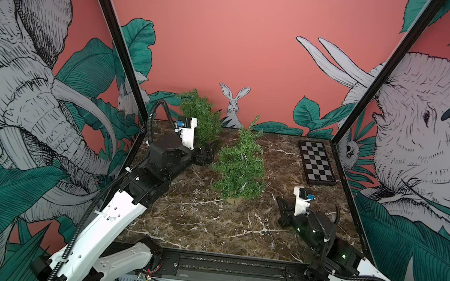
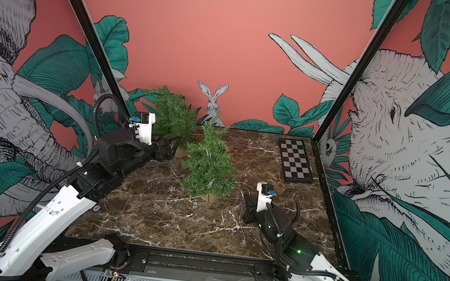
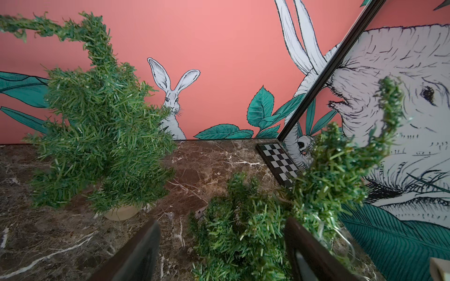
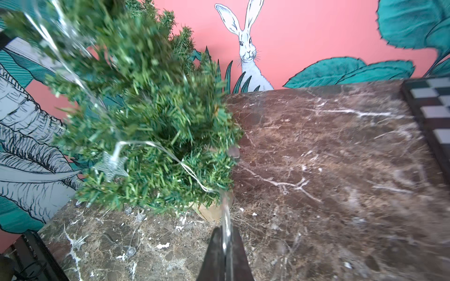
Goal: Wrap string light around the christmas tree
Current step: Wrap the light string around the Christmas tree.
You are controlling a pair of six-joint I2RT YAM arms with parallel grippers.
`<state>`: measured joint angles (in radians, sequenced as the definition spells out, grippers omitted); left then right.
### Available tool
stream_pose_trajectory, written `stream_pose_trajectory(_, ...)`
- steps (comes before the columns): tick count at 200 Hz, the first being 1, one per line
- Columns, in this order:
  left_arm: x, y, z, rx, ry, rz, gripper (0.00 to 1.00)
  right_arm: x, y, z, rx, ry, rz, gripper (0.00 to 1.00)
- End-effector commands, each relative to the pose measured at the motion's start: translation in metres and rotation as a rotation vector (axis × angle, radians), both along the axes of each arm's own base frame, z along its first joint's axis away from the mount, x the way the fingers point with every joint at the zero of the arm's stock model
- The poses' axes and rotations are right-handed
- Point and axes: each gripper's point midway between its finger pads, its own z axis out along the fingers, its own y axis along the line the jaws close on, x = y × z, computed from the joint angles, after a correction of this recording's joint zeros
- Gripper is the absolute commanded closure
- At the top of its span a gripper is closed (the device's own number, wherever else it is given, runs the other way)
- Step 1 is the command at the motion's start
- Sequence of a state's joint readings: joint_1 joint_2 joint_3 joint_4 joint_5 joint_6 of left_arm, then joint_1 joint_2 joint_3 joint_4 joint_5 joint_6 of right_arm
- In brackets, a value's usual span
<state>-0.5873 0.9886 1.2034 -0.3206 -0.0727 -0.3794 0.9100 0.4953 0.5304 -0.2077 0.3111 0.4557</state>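
Note:
The christmas tree (image 1: 239,165) (image 2: 207,165) stands mid-table in a tan pot. A string light of thin clear wire (image 4: 192,174) with a silver star (image 4: 110,167) lies across its lower branches (image 4: 151,116). More stars and bulbs (image 4: 129,250) lie loose on the marble beside the pot. My right gripper (image 4: 226,233) (image 1: 280,202) sits low to the tree's right, shut on the wire, which runs taut to the tree. My left gripper (image 3: 221,243) (image 1: 207,152) is at the tree's left, open, with tree foliage (image 3: 255,231) between its fingers.
A second small green tree (image 1: 200,116) (image 3: 102,136) stands at the back left, just behind the left gripper. A checkerboard (image 1: 317,162) lies at the back right by the wall. Black frame posts rise at both rear corners.

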Motion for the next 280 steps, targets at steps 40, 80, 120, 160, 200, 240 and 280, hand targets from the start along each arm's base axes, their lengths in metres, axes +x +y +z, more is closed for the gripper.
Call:
stream_pose_trajectory(40, 0.003, 0.006, 0.025, 0.010, -0.085, 0.029, 0.18, -0.011, -0.033, 0.082, -0.066, -0.154, -0.038, 1.00)
stream_pose_trajectory(80, 0.003, 0.010, 0.030, 0.007, -0.103, 0.049, 0.19, -0.006, -0.072, 0.139, -0.094, -0.270, -0.217, 1.00)
stream_pose_trajectory(120, 0.000, 0.013, 0.036, 0.027, -0.132, 0.048, 0.19, 0.005, -0.075, 0.179, -0.163, -0.380, -0.292, 1.00)
stream_pose_trajectory(160, -0.002, 0.014, 0.044, 0.068, -0.153, 0.040, 0.19, 0.032, -0.065, 0.196, -0.321, -0.401, -0.386, 1.00)
stream_pose_trajectory(200, 0.001, 0.005, 0.055, 0.108, -0.155, -0.002, 0.18, 0.060, -0.039, 0.191, -0.442, -0.376, -0.378, 1.00)
stream_pose_trajectory(240, 0.007, 0.001, 0.069, 0.130, -0.191, -0.005, 0.19, 0.088, -0.031, 0.181, -0.397, -0.307, -0.339, 1.00)
stream_pose_trajectory(280, 0.009, -0.001, 0.079, 0.150, -0.214, -0.011, 0.19, 0.096, -0.042, 0.198, -0.346, -0.320, -0.357, 1.00)
